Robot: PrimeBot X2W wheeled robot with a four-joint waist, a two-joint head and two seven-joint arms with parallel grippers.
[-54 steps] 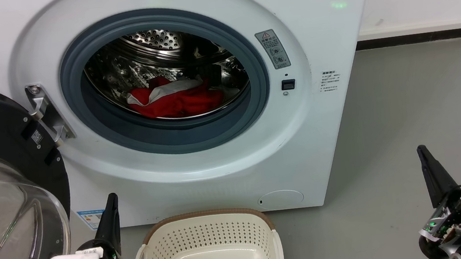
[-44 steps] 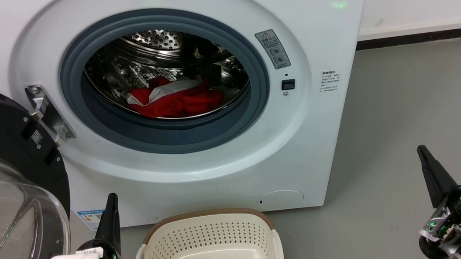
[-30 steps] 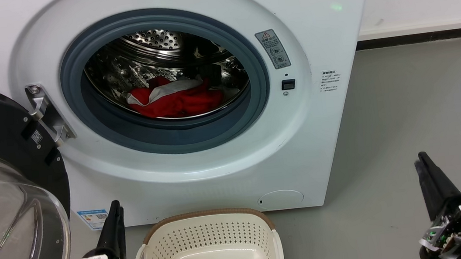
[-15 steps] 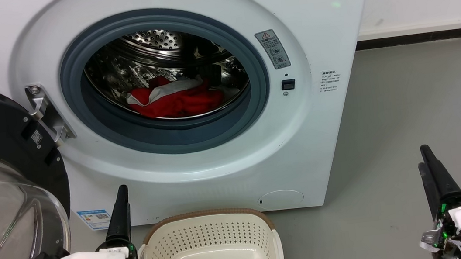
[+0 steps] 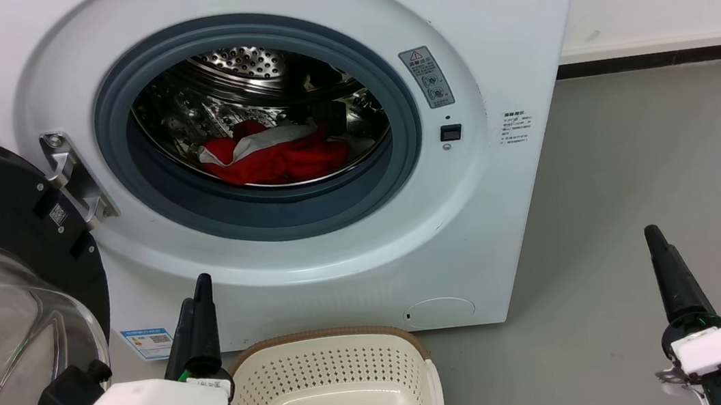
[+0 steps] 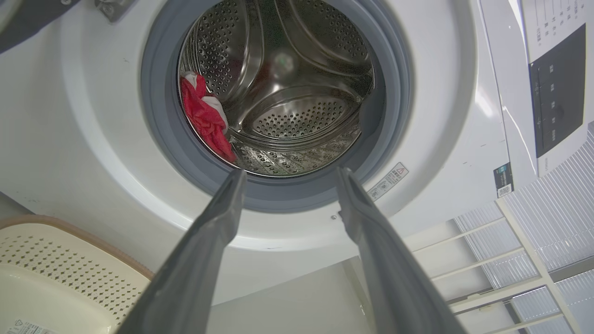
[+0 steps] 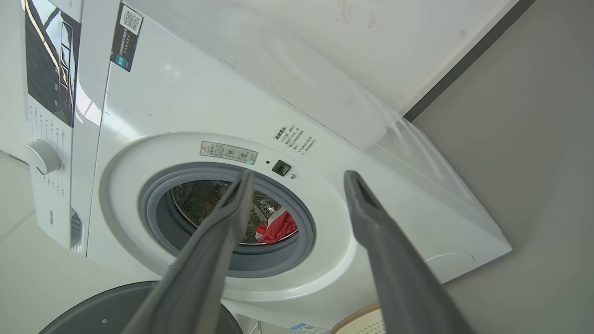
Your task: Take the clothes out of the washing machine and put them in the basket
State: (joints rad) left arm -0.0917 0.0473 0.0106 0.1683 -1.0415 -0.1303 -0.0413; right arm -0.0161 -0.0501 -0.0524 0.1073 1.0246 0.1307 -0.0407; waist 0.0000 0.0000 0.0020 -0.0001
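Red clothes (image 5: 272,155) with a pale trim band lie at the bottom of the steel drum of the white washing machine (image 5: 494,62), whose porthole stands uncovered. They also show as red clothes (image 6: 206,118) in the left wrist view and red clothes (image 7: 278,226) in the right wrist view. On the floor in front stands the cream basket (image 5: 328,389), brown-rimmed, with a paper label on its floor. My left gripper (image 5: 201,298) is open, raised beside the basket's left corner below the porthole, nothing between its fingers. My right gripper (image 5: 650,239) is open and empty over the floor at the lower right.
The black-framed glass door (image 5: 1,301) hangs swung out at the left, close to my left arm. Grey floor (image 5: 658,159) stretches to the right of the machine up to a white wall with a dark skirting (image 5: 659,58). A thin black cable crosses the basket's front left.
My left gripper has risen and shifted right toward the porthole, tip now near the machine's lower front. The right arm has shifted slightly. Clothes, basket and door are unmoved.
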